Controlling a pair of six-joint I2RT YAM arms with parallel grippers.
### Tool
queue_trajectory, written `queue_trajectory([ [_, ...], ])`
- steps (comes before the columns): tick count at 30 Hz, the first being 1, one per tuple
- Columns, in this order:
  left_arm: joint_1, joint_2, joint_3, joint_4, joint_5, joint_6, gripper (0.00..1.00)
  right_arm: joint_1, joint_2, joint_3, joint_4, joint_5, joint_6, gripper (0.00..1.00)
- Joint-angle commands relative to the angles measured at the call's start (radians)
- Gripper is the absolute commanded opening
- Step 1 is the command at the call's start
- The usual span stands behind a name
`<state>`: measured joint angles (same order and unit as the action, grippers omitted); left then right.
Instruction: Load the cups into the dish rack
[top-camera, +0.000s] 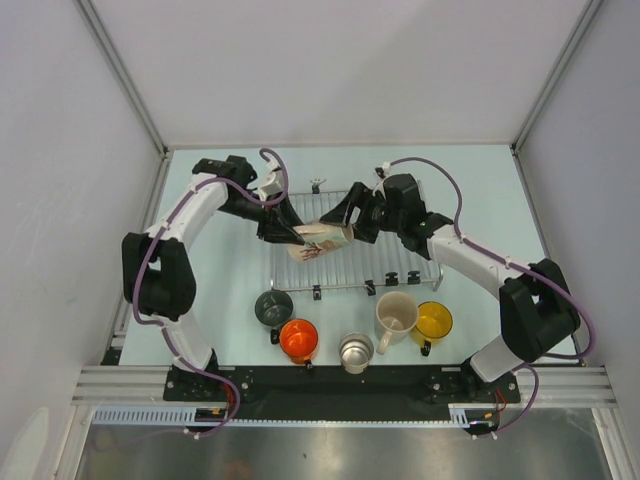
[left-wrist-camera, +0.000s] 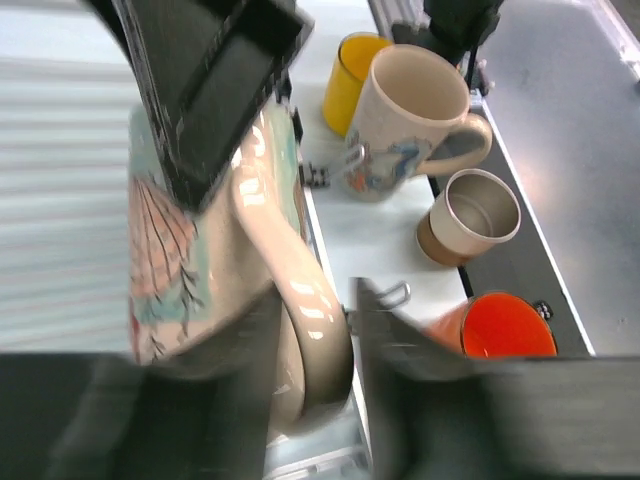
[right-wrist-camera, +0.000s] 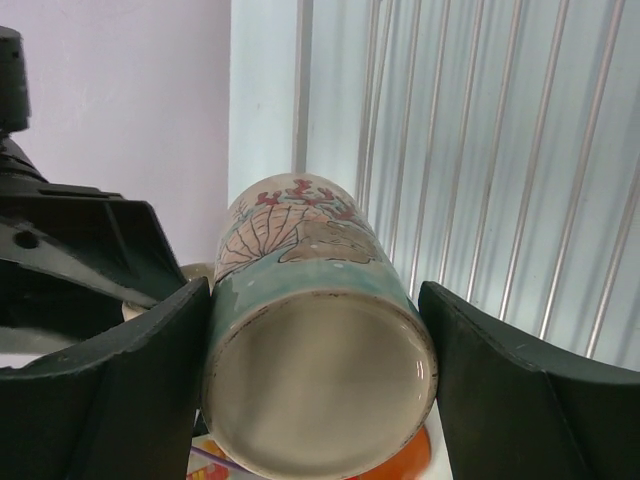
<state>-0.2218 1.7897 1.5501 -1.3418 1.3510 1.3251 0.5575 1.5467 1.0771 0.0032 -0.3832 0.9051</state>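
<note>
Lying on its side over the dish rack (top-camera: 360, 265), the painted mug (top-camera: 322, 240) is between two hands. The right hand (top-camera: 348, 228) is clenched on the mug's bottom end. In its own wrist view, black fingers (right-wrist-camera: 120, 380) press on both sides of the round cream base. The left hand (top-camera: 290, 236) is at the mug's other end. In its wrist view, its fingers (left-wrist-camera: 400, 350) are opening around the mug's handle (left-wrist-camera: 305, 320). I cannot tell if the mug touches the rack's bars.

Five more mugs stand right way up on the counter (top-camera: 480, 200), in a row just near of the rack. From left to right they are the dark grey-green mug (top-camera: 273, 307), the orange mug (top-camera: 298, 339), the steel mug (top-camera: 356, 352), the cream mug (top-camera: 395, 315) and the yellow mug (top-camera: 433, 321). The cream mug and the steel mug show only their bare insides.

From above, the left hand hides the painted mug's open mouth, so its inside cannot be seen. In the left wrist view, the yellow mug sits partly behind the cream one, and a finger cuts off the orange mug. In the right wrist view, only a small orange bit peeks out under the painted mug's base, and it is too small to name.
</note>
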Motion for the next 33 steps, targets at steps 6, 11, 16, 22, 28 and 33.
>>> queue_trajectory([
  [6, -0.033, -0.029, -0.022, 0.046, 0.361, 0.071, 1.0, -0.034, 0.026, 0.06, 0.015, -0.08, -0.015, 0.0],
  [11, -0.031, -0.026, -0.033, 0.046, 0.324, 0.065, 1.0, -0.062, 0.047, 0.102, -0.049, -0.065, -0.06, 0.0],
  [16, 0.024, -0.033, -0.042, 0.046, 0.332, 0.051, 1.0, -0.076, 0.087, 0.326, -0.315, 0.068, -0.259, 0.0],
  [22, 0.084, -0.052, -0.096, 0.046, 0.346, 0.074, 1.0, -0.024, 0.197, 0.63, -0.623, 0.435, -0.439, 0.0],
  [28, 0.108, -0.053, -0.162, 0.043, 0.347, 0.066, 1.0, 0.03, 0.334, 0.863, -0.825, 0.741, -0.548, 0.0],
  [33, 0.118, -0.092, -0.235, 0.043, 0.369, 0.057, 1.0, 0.028, 0.431, 0.926, -0.904, 0.866, -0.565, 0.0],
])
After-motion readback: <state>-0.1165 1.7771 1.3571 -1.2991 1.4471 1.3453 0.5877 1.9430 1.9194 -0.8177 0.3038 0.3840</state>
